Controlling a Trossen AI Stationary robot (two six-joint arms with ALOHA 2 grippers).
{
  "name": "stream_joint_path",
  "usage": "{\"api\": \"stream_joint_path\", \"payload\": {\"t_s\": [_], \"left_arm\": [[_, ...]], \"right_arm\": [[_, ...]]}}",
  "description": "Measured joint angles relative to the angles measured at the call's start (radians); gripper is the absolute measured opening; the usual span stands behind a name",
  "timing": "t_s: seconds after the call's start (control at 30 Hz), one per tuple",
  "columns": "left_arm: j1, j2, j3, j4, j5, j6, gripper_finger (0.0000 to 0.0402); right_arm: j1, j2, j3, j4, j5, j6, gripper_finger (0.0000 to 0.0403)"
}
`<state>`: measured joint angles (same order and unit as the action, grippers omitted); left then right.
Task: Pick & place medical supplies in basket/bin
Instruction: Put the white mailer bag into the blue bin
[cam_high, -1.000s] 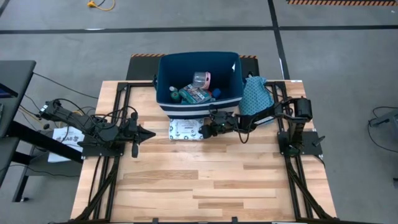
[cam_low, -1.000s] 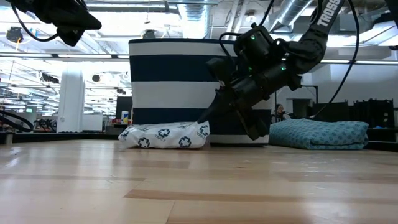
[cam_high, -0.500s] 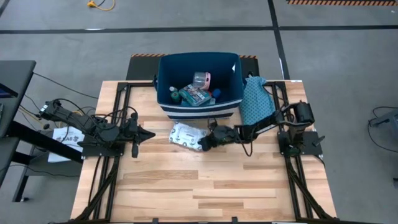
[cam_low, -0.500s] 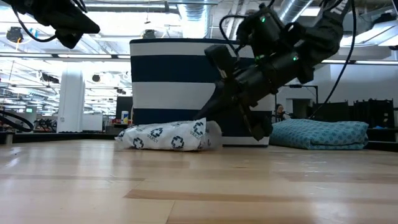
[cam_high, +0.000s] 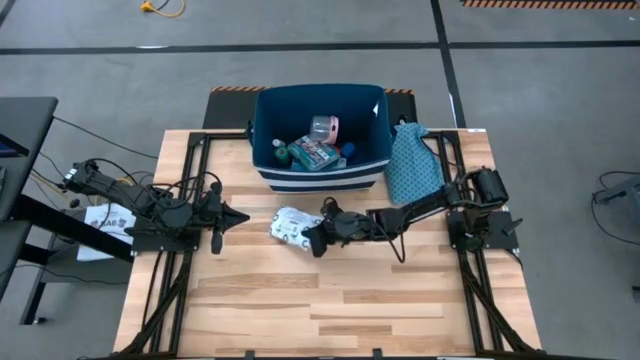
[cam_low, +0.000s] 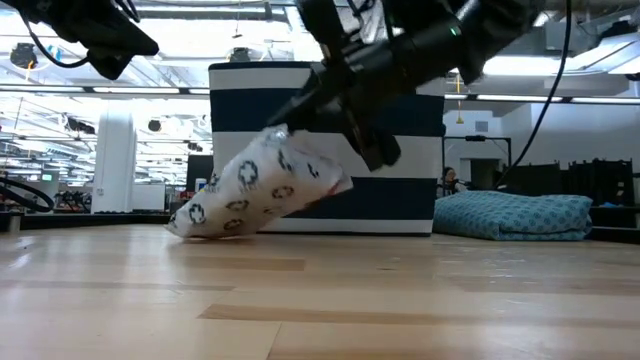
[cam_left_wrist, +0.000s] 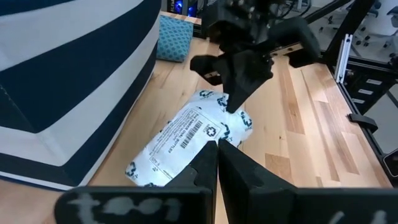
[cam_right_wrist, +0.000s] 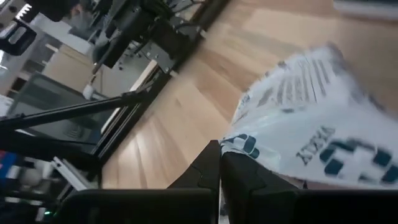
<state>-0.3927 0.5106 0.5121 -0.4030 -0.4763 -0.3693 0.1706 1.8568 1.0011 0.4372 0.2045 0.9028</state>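
Observation:
A white packet with teal marks (cam_high: 290, 224) lies in front of the dark navy bin with white stripes (cam_high: 262, 140). My right gripper (cam_high: 314, 238) is shut on it. In the low view the packet (cam_low: 255, 190) stands tilted. More medical supplies (cam_high: 318, 142) lie inside the bin. My left gripper (cam_high: 238, 214) waits shut above the table's left part, apart from the packet; its wrist view shows its fingertips together (cam_left_wrist: 216, 145) and the packet (cam_left_wrist: 193, 140) ahead of them. My right gripper pinches the packet's right end (cam_left_wrist: 231, 111) between its two fingers, slanting down from the table's right side. That end is lifted off the table. The packet tilts, and its left end (cam_low: 185, 224) rests on the wood. In the right wrist view the fingers close on an edge of the wrapper (cam_right_wrist: 241, 143).
A teal patterned fabric pouch (cam_high: 408, 162) lies to the right of the bin at the far right of the table. The bin's striped wall (cam_low: 250, 120) stands just behind the packet. Bare wood (cam_high: 330, 300) spreads across the table's near half.
My right gripper has moved toward the table's near edge and left, away from the bin, and then up. The packet was dragged along the wood with it. Its right end has since risen, so the packet now tilts while its left end stays on the table.

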Motion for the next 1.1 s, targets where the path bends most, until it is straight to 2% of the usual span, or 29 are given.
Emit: {"api": "stream_joint_path", "payload": {"t_s": [0.63, 0.83, 1.1], "left_arm": [[0.000, 0.000, 0.000, -0.009, 0.010, -0.031, 0.0000], [0.000, 0.000, 0.000, -0.010, 0.010, -0.031, 0.0000], [0.000, 0.000, 0.000, -0.010, 0.010, -0.031, 0.0000]], "right_arm": [[0.001, 0.000, 0.400, -0.399, 0.033, -0.304, 0.0000], [-0.015, 0.000, 0.584, -0.573, 0.034, -0.408, 0.0000], [-0.060, 0.000, 0.909, -0.816, 0.033, -0.590, 0.0000]]}}
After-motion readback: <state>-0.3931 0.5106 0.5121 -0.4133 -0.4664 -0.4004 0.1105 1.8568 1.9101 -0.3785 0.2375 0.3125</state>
